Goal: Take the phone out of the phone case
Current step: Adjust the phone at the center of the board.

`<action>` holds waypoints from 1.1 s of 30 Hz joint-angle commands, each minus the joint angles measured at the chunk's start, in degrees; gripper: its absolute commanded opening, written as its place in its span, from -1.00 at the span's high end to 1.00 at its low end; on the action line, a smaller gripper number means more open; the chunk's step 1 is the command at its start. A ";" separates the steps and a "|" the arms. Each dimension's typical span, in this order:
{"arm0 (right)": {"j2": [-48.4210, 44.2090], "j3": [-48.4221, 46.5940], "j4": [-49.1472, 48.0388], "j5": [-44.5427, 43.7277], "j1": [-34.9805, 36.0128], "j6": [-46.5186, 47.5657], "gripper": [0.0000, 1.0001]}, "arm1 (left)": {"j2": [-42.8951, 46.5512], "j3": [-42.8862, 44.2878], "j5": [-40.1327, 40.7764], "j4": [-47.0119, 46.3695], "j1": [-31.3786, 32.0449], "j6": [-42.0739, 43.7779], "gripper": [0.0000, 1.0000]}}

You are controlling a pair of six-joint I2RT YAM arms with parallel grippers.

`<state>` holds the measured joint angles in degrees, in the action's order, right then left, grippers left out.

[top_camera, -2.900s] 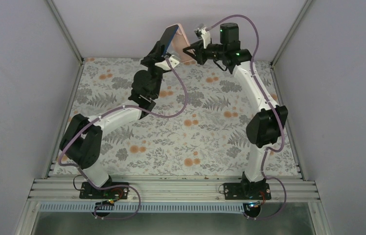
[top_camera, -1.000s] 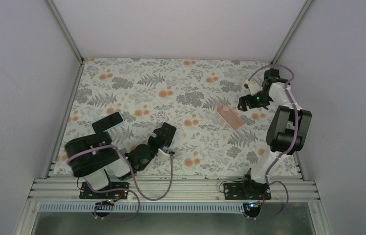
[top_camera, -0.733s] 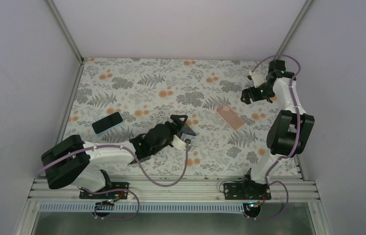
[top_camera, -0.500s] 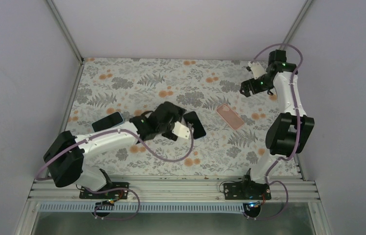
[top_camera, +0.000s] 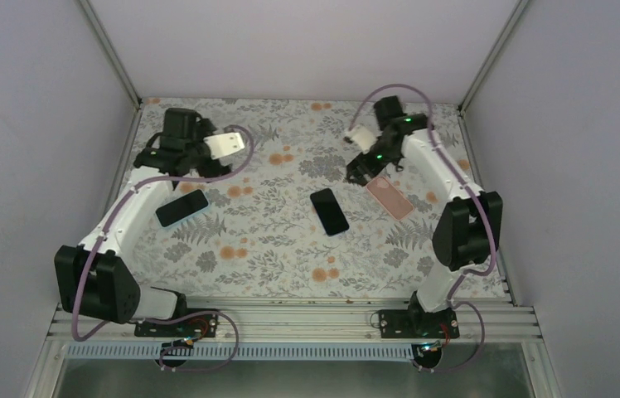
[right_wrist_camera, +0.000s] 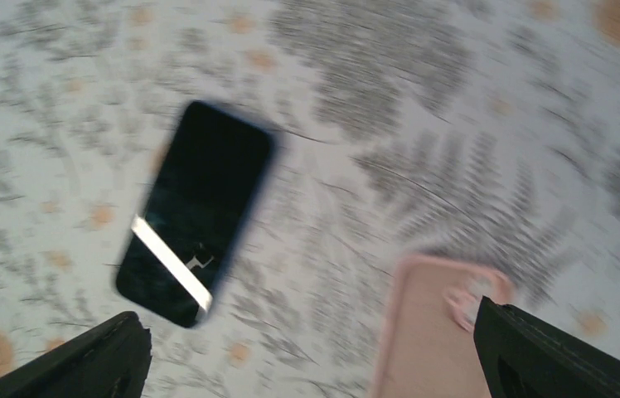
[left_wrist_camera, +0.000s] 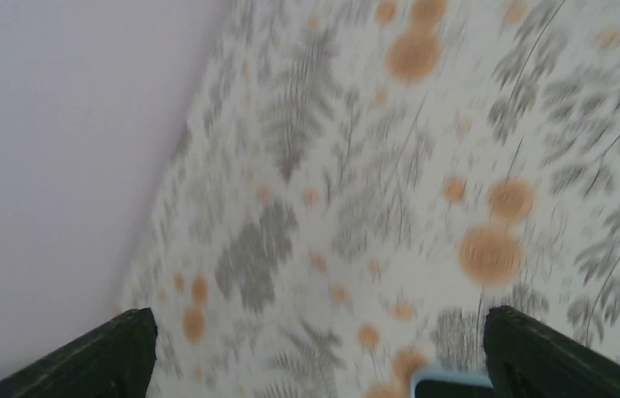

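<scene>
Top external view: we note black phone (top_camera: 329,211) flat on floral table (top_camera: 273,240), out of pink phone case (top_camera: 389,197), which lies near, to its right. Right gripper (top_camera: 363,172) hovers near case's far end — jaws wide, empty. Left gripper (top_camera: 184,168) hangs above second, blue-edged phone (top_camera: 181,207) — jaws wide, empty.

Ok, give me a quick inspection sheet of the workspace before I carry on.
Surface: floral cloth covers the table.
Job's things: pink case lies flat, apart from both phones; black phone at centre; blue-edged phone on the left.
Clutter: nothing seen.
Pincers: left pincer open, empty, above one end of the blue-edged phone; right pincer open, empty, above the pink case and black phone.
Cables: purple cables loop along both arms.
Surroundings: pale walls; metal rail at the near edge.
</scene>
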<state>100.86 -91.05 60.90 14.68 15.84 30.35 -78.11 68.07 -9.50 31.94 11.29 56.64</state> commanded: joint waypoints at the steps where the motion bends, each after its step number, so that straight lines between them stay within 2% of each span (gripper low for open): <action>1: -1.31 0.87 -3.13 0.74 7.14 -1.37 -0.99 | -0.99 -3.79 2.91 2.06 -8.63 2.39 -0.81; 3: -0.37 0.93 -3.50 0.88 9.73 -1.90 -1.00 | -3.24 -3.68 2.42 1.89 -14.12 2.98 -0.48; 5: 0.32 1.20 -3.96 0.82 11.75 -1.96 -1.00 | -5.06 -4.89 2.43 -1.17 -20.02 3.90 0.08; 6: 0.53 1.37 -4.02 0.54 12.49 -2.03 -1.00 | -5.93 -5.80 3.05 -2.50 -22.14 4.69 0.43; 7: 0.63 1.51 -3.99 0.34 13.08 -2.06 -0.99 | -6.78 -6.64 3.35 -3.62 -24.36 5.70 0.65; 8: 0.59 1.55 -3.97 0.27 13.49 -2.05 -1.00 | -7.53 -7.57 3.54 -4.32 -26.68 6.73 0.85; 9: 0.44 1.63 -3.83 0.31 13.78 -2.11 -1.00 | -8.23 -8.45 3.68 -4.80 -27.96 7.72 0.94; 13: -0.66 1.86 -3.50 1.29 14.29 -2.13 -1.00 | -10.11 -14.91 7.09 -8.02 -29.39 11.07 0.95; 16: -1.58 2.37 -3.51 1.87 14.48 -2.20 -0.99 | -10.85 -17.92 6.80 -9.10 -29.64 11.39 0.95; 25: -5.13 7.67 -4.45 2.43 14.49 -2.55 -1.00 | -13.93 -19.83 7.43 -13.17 -30.87 9.39 0.95; 29: -5.15 9.58 -5.22 3.68 14.50 -2.90 -0.99 | -14.48 -22.15 9.12 -17.89 -31.10 9.62 0.95; 33: -5.15 9.08 -5.20 4.37 14.51 -3.16 -0.99 | -17.16 -21.85 8.38 -16.40 -31.15 9.13 0.95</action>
<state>96.88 -82.02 56.90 16.88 29.95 28.40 -92.90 46.48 -0.78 16.56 -19.51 65.98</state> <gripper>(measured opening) 0.997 0.027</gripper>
